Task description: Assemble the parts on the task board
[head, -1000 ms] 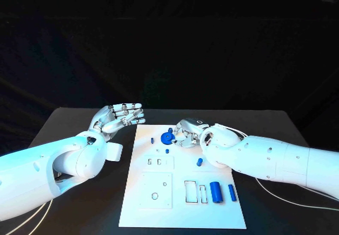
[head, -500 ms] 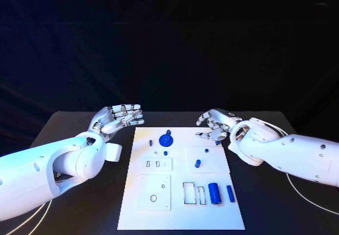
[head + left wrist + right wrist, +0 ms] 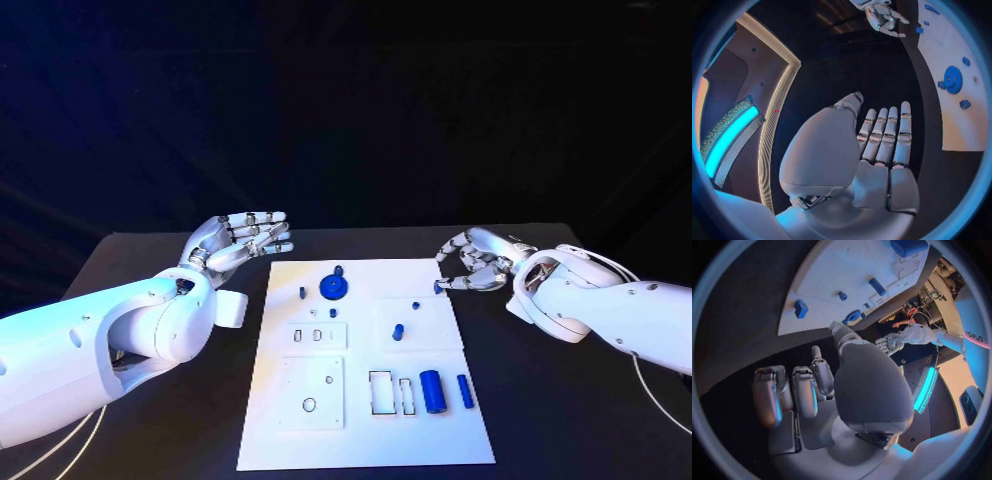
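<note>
Our right hand (image 3: 473, 262) has pulled back off the white board (image 3: 368, 420) and now hovers over the black bench (image 3: 159, 260) just beside the board's far right corner. A second ago it was bent over the round blue disc (image 3: 335, 288) near the far edge; half a second ago it was already lifting clear to the right. The disc sits where the hand left it, with a small blue peg (image 3: 303, 293) to its left, so we judge that piece placed and released.

The right hand's fingers are curled inward. From the wrist view they look closed on nothing, though we cannot fully rule out a small part tucked inside. Our left hand (image 3: 242, 240) has not moved: it hovers beside the far left corner of the board, fingers straight and holding nothing.

Still loose on the board are a short blue pin (image 3: 398, 332) near the middle, a thick blue cylinder (image 3: 431, 391) and a thinner blue rod (image 3: 464, 390) by the near right slots. We judge the assembly is partly done, and the small blue block at the board's far right edge comes next.
</note>
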### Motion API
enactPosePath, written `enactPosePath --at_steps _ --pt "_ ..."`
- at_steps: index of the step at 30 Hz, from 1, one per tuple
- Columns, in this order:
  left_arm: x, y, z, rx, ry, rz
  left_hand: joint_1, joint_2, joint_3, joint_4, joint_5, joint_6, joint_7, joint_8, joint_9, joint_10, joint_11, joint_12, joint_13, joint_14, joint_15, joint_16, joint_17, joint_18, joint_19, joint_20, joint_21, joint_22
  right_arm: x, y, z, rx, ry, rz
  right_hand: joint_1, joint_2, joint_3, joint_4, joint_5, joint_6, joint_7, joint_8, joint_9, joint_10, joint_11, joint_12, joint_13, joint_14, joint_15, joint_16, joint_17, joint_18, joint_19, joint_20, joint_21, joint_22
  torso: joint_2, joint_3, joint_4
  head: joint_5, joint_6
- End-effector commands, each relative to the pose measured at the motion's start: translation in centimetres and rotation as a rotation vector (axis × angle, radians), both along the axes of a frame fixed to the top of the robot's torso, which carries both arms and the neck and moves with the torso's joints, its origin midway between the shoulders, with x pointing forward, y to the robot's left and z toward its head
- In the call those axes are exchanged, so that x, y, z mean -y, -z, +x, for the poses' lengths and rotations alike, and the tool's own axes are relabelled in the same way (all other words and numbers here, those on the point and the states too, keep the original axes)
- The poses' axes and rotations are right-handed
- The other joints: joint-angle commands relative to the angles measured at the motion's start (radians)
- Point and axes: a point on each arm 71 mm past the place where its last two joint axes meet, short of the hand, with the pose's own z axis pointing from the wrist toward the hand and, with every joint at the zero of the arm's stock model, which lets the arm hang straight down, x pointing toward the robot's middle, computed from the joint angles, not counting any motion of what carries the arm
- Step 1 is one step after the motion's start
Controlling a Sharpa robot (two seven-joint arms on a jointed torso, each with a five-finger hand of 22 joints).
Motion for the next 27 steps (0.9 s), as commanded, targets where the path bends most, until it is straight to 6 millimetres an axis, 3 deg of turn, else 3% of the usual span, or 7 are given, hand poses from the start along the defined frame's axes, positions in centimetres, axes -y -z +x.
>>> enactPosePath --at_steps 1,3,5,6,13,20,27 --pt "0.3 -0.1 0.0 0.01 0.022 -0.009 -0.001 -0.007 0.007 0.0 -0.004 -0.008 0.049 -0.004 -0.001 -0.004 0.0 -0.007 -0.001 -0.006 -0.001 -0.004 0.001 0.009 -0.005 0.003 -0.004 -0.001 0.2 0.8 -0.2 -0.042 -0.036 0.01 0.012 0.001 -0.005 0.0 -0.006 -0.008 0.002 -0.005 -0.001 -0.006 0.0 -0.005 0.018 0.089 0.003 0.005 0.196 -0.002 0.073 0.004 -0.002 0.233 -0.001 0.0053 -0.0038 -0.001 -0.001" --pt "0.3 -0.1 0.0 0.01 0.023 -0.009 -0.001 -0.007 0.007 0.0 -0.004 -0.008 0.049 -0.004 -0.001 -0.004 0.0 -0.007 -0.001 -0.006 -0.001 -0.004 0.001 0.009 -0.005 0.003 -0.004 -0.001 0.6 1.2 -0.1 -0.049 -0.028 0.006 0.014 0.002 -0.007 0.0 -0.006 -0.009 0.003 -0.006 -0.002 -0.007 0.001 -0.005 0.017 0.089 0.004 0.005 0.197 -0.002 0.072 0.004 -0.003 0.232 -0.001 0.007 -0.0026 -0.002 -0.001" --pt "0.4 -0.1 0.0 0.01 0.024 -0.009 -0.001 -0.007 0.007 0.0 -0.004 -0.008 0.049 -0.004 -0.001 -0.004 0.0 -0.007 -0.001 -0.006 -0.001 -0.004 0.001 0.009 -0.005 0.003 -0.004 -0.001 0.8 1.5 -0.1 -0.056 -0.021 0.003 0.014 0.002 -0.007 0.0 -0.006 -0.009 0.003 -0.006 -0.002 -0.007 0.001 -0.005 0.017 0.089 0.004 0.005 0.197 -0.002 0.072 0.004 -0.003 0.232 -0.001 0.0064 -0.0006 -0.002 0.001" --pt "0.4 -0.1 0.0 0.009 0.024 -0.009 -0.001 -0.007 0.007 0.0 -0.004 -0.008 0.049 -0.004 -0.001 -0.004 0.0 -0.007 -0.001 -0.006 -0.001 -0.004 0.001 0.009 -0.005 0.003 -0.004 -0.001 0.9 1.7 -0.1 -0.059 -0.017 0.003 0.014 0.002 -0.007 0.0 -0.006 -0.009 0.003 -0.006 -0.002 -0.007 0.001 -0.005 0.017 0.089 0.004 0.005 0.197 -0.002 0.072 0.004 -0.003 0.232 -0.002 0.0039 0.001 -0.003 0.001" --pt "0.3 0.0 0.1 0.009 0.022 -0.009 -0.001 -0.007 0.007 0.0 -0.004 -0.008 0.049 -0.004 -0.001 -0.004 0.0 -0.007 -0.001 -0.006 -0.001 -0.004 0.001 0.009 -0.005 0.003 -0.004 -0.001 1.2 2.6 0.1 -0.078 0.001 -0.001 0.016 0.008 -0.013 0.005 -0.004 -0.01 0.004 -0.006 -0.003 -0.003 0.002 -0.002 0.021 0.09 0.005 0.006 0.2 -0.003 0.076 0.004 0.002 0.236 -0.001 0.0006 -0.0019 0.001 -0.002" --pt "0.4 0.0 0.1 0.009 0.023 -0.009 -0.001 -0.008 0.009 -0.002 -0.004 -0.008 0.049 -0.004 -0.001 -0.004 0.0 -0.006 -0.001 -0.006 0.0 -0.006 0.001 0.009 -0.006 0.003 -0.004 -0.002 1.1 3.0 0.5 -0.082 0.017 0.007 0.02 0.023 -0.011 0.013 -0.001 -0.003 0.003 -0.003 -0.002 0.006 0.001 0.006 0.029 0.09 0.005 0.006 0.202 -0.005 0.081 0.005 0.008 0.241 -0.002 -0.0011 -0.0006 0.003 -0.003" --pt "0.5 0.0 0.1 0.008 0.026 -0.009 -0.001 -0.008 0.009 -0.002 -0.004 -0.008 0.049 -0.004 -0.001 -0.004 0.0 -0.006 -0.001 -0.006 0.0 -0.006 0.001 0.009 -0.006 0.003 -0.004 -0.002 0.8 3.4 0.8 -0.085 0.027 0.012 0.032 0.035 0.002 0.016 -0.002 0.004 0.002 0.0 -0.003 0.011 0.0 0.01 0.034 0.091 0.003 0.007 0.204 -0.006 0.082 0.004 0.01 0.242 -0.002 -0.0009 -0.0001 0.002 -0.003"
